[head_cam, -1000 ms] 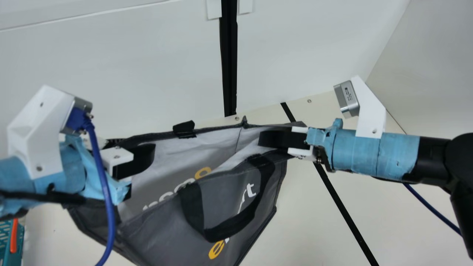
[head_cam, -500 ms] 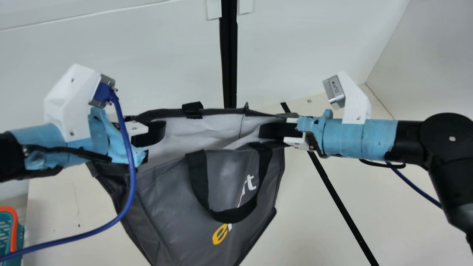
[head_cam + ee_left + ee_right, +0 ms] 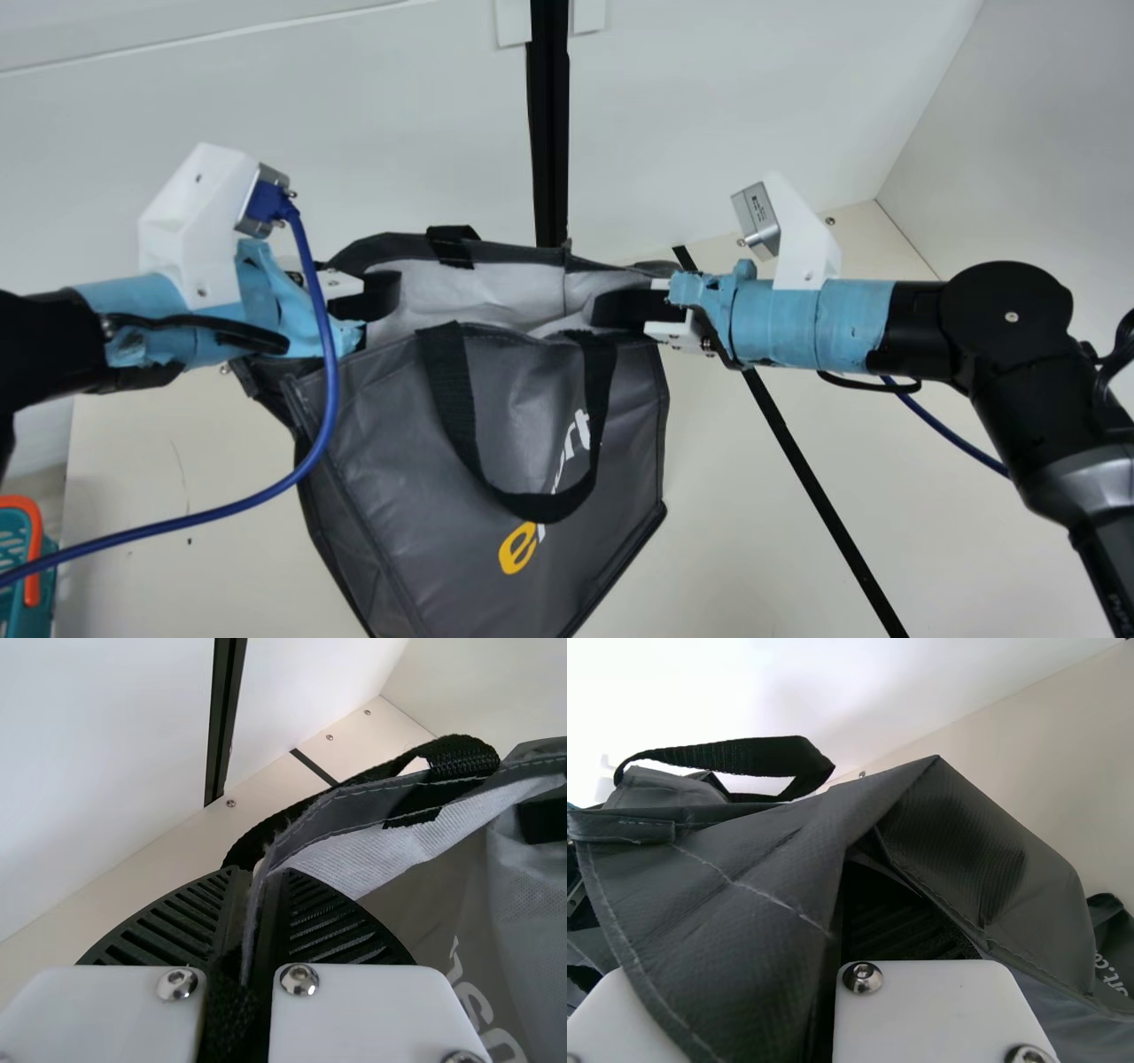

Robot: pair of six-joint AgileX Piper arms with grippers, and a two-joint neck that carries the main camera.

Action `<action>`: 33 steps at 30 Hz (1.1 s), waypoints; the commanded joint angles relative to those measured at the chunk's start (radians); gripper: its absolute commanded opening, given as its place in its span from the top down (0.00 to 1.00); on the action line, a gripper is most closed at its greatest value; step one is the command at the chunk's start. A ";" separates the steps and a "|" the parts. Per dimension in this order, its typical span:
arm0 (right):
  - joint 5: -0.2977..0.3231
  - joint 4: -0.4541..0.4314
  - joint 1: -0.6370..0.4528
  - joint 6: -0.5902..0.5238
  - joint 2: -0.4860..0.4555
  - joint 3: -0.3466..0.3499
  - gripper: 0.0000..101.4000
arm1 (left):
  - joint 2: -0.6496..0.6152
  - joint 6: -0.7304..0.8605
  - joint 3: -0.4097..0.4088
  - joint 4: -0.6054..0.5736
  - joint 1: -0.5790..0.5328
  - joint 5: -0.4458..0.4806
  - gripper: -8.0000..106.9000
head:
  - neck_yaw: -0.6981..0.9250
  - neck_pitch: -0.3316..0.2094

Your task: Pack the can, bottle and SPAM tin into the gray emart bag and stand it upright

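Bag, the gray emart one (image 3: 523,399), takes up the centre and lower centre of the main view, its mouth open on a pale lining and a black handle (image 3: 452,381) looping down its front. At centre left, the left gripper (image 3: 376,308) has its fingers closed on the bag's rim, while right of centre the right gripper (image 3: 613,310) pinches folded fabric at the mouth's other end. In the lower-left corner sits a teal basket (image 3: 12,611) with an orange handle (image 3: 34,585).
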 commanded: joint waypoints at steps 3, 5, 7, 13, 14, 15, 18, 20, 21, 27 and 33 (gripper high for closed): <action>-0.004 -0.014 0.001 -0.007 0.005 0.003 1.00 | 0.002 -0.005 0.005 0.021 -0.002 -0.005 1.00 | -0.002 -0.023; -0.010 -0.024 0.004 -0.014 0.013 -0.002 1.00 | 0.009 -0.008 -0.004 0.032 -0.003 -0.007 1.00 | -0.002 -0.023; -0.017 -0.030 0.007 -0.019 0.024 -0.011 1.00 | 0.018 -0.012 -0.018 0.039 -0.004 -0.011 1.00 | -0.002 -0.023; -0.025 -0.017 0.017 -0.029 0.031 -0.022 1.00 | 0.020 -0.022 -0.028 0.039 -0.013 -0.031 1.00 | -0.002 -0.023; -0.025 -0.014 0.018 -0.030 0.029 -0.020 1.00 | 0.017 -0.023 -0.025 0.037 -0.015 -0.036 1.00 | -0.002 -0.023; -0.024 -0.011 0.018 -0.032 0.025 -0.016 1.00 | 0.012 -0.023 -0.019 0.034 -0.017 -0.042 1.00 | -0.002 -0.023; -0.023 -0.003 0.020 -0.035 0.014 -0.002 1.00 | -0.005 -0.024 0.004 0.027 -0.022 -0.059 1.00 | -0.002 -0.023; -0.021 0.002 0.020 -0.037 0.006 0.008 1.00 | -0.019 -0.024 0.022 0.022 -0.026 -0.071 1.00 | -0.002 -0.023; -0.020 0.004 0.020 -0.038 0.002 0.013 1.00 | -0.025 -0.024 0.030 0.020 -0.028 -0.076 1.00 | -0.002 -0.023; -0.010 0.013 0.014 -0.035 -0.024 0.032 1.00 | -0.052 -0.023 0.060 0.016 -0.038 -0.096 1.00 | -0.002 -0.023; 0.002 0.017 0.009 -0.036 -0.037 0.035 1.00 | -0.053 -0.023 0.061 0.016 -0.038 -0.096 1.00 | -0.002 -0.023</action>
